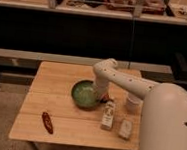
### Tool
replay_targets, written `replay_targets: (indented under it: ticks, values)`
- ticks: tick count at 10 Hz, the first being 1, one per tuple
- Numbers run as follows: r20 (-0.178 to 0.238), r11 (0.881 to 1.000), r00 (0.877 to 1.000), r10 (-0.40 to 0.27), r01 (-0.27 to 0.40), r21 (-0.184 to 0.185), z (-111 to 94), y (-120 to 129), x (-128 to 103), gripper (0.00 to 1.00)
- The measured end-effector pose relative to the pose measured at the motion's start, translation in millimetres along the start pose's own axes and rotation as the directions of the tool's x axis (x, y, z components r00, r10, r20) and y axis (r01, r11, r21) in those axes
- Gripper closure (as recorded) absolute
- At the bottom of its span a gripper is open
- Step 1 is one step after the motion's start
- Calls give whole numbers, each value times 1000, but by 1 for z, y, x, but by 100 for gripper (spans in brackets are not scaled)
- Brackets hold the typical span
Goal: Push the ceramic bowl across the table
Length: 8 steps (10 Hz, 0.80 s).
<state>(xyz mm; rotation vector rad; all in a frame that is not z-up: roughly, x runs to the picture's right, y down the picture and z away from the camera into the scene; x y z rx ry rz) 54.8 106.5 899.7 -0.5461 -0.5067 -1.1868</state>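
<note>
The green ceramic bowl [86, 94] sits upright near the middle of the wooden table [56, 80]. My white arm reaches in from the right and bends down over the bowl. The gripper [103, 96] is low at the bowl's right rim, against or very close to it, and is mostly hidden under the wrist.
A red chili pepper [47, 122] lies near the table's front left. A small bottle [108, 115] and a white packet [125, 128] lie front right of the bowl. A white cup [133, 100] stands to the right, behind my arm.
</note>
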Motion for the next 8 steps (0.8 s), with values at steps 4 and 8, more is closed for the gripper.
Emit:
replay_targets:
  ticks: [4,8]
  values:
    - [-8,999,999,33,-33,-1,-5,17,-6,100]
    - [12,998,998,64,-64,-6,-7,33,-8,90]
